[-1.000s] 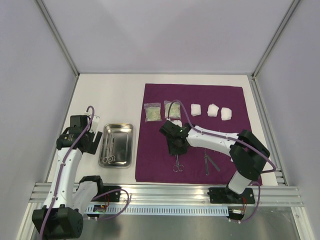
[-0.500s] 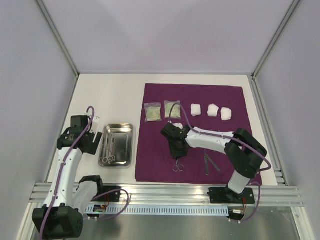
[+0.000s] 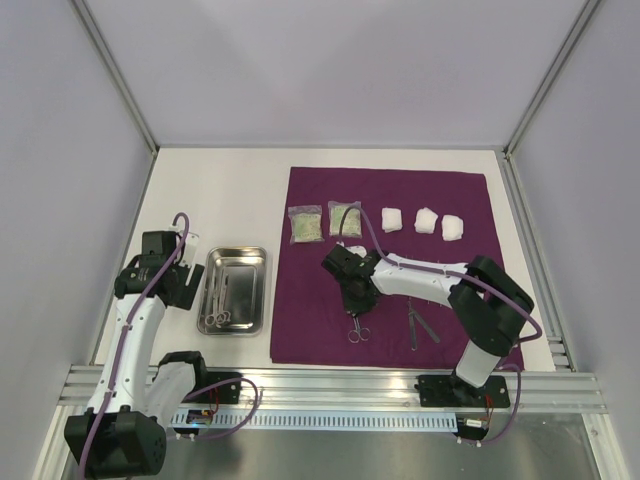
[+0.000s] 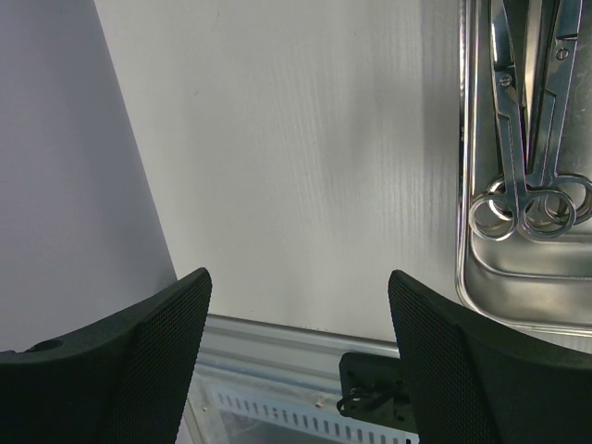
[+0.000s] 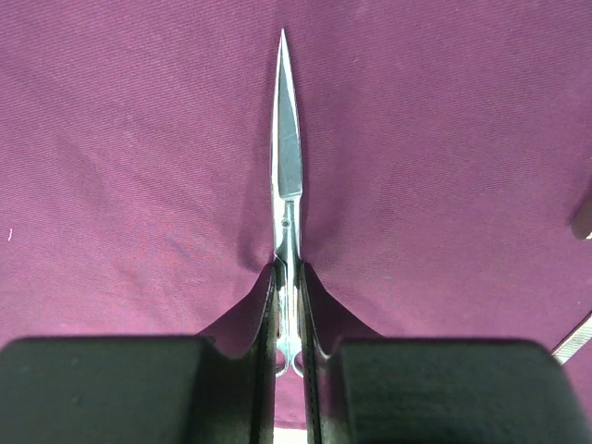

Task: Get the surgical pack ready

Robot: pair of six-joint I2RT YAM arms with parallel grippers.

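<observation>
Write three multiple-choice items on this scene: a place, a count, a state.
1. Relative to the purple sheet, the steel tray stands: A on it; B left of it, on the table; C behind it.
2. How many white gauze pads lie on the sheet: A two; B five; C three.
3. On the right gripper, the jaws are: A closed on the scissors; B wide open; C closed on a gauze pad.
B: the tray rests on bare table beside the sheet. C: three pads lie in a row. A: the jaws pinch the scissors' shank.
</observation>
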